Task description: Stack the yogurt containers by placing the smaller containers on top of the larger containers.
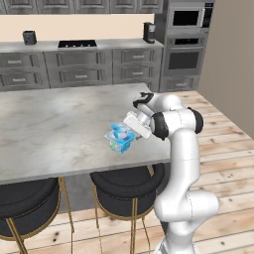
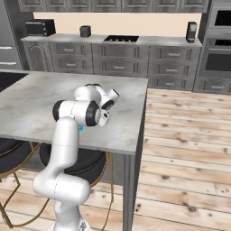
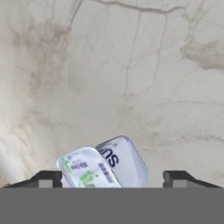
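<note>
Countertop (image 1: 54,129), grey marbled stone, spans the island; two dark round stools (image 1: 126,186) sit under its near edge. White arm (image 1: 181,149) bends over the counter's near right part, wrist angled down toward the yogurt. Larger containers (image 1: 120,142): squarish blue-and-white pack resting on the counter close to the near edge, just beside the hand. Smaller containers (image 1: 119,130): tiny light-blue cup sitting on top of the pack, tilted. Hand view shows two whitish lids overlapping, one with green markings (image 3: 85,169), one with dark lettering (image 3: 124,159), both between the fingertips. Gripper (image 3: 114,178): jaws spread wide, each tip well clear of the yogurt; nothing held.
</note>
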You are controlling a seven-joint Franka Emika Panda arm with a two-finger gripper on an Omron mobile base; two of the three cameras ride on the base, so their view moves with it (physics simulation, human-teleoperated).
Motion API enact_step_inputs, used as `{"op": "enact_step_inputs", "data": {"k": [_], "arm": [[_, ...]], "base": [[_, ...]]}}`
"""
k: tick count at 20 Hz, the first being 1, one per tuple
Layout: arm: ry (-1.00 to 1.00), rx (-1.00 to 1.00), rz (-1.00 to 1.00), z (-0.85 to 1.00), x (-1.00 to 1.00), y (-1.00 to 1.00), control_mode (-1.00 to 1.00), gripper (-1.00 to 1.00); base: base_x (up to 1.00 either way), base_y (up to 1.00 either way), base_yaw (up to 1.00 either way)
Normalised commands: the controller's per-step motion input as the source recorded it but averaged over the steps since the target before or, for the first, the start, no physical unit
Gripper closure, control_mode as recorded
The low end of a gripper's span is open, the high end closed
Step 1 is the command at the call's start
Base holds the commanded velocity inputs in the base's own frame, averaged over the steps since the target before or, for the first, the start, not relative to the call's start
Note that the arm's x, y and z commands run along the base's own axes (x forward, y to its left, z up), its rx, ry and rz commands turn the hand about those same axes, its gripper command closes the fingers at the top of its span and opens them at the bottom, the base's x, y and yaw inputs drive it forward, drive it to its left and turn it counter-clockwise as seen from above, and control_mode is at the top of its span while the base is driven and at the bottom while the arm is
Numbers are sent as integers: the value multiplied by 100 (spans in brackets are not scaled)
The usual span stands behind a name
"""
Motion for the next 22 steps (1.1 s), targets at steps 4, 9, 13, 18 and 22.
{"op": "enact_step_inputs", "data": {"k": [4, 9, 13, 18, 22], "arm": [[0, 0, 0, -13, 0, 2, -100, 100], [0, 0, 0, -12, 0, 0, -100, 100], [0, 0, 0, -7, 0, 0, -100, 100], [0, 0, 0, -1, 0, -5, -100, 100], [0, 0, 0, 0, 0, -17, -100, 100]], "base": [[0, 0, 0], [0, 0, 0], [0, 0, 0], [0, 0, 0], [0, 0, 0]]}}
